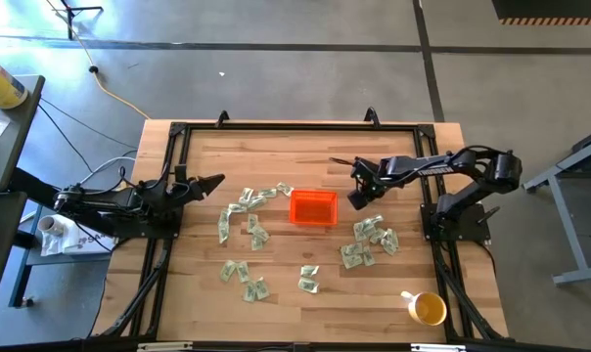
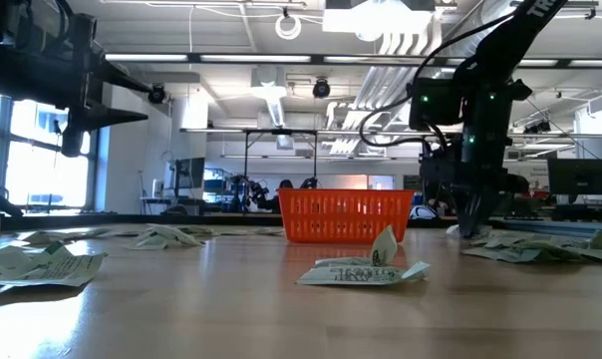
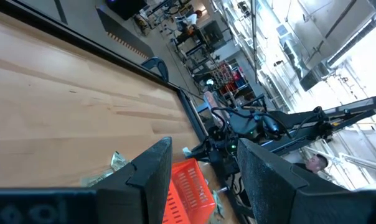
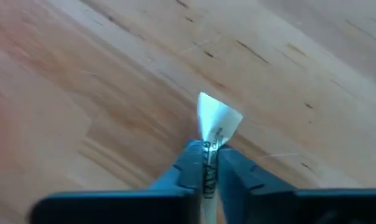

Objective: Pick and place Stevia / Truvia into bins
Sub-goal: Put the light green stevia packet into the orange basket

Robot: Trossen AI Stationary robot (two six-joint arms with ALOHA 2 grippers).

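Pinching one packet between its closed fingers, the right pincer shows its catch only in its own wrist view, where the white paper stands up out of the blue pads over bare wood. From above, that pincer sits right of centre, just beside the orange bin, and the held packet is too small to make out. The level view puts the same pincer low over the counter at the right, with the bin at mid-frame. The left pincer hangs at the left of the overhead frame, fingers apart and empty; its wrist view shows the gap between the two dark fingers. Loose packets lie scattered left of the bin, below it, and in a cluster to its right. A yellow cup stands at lower right.
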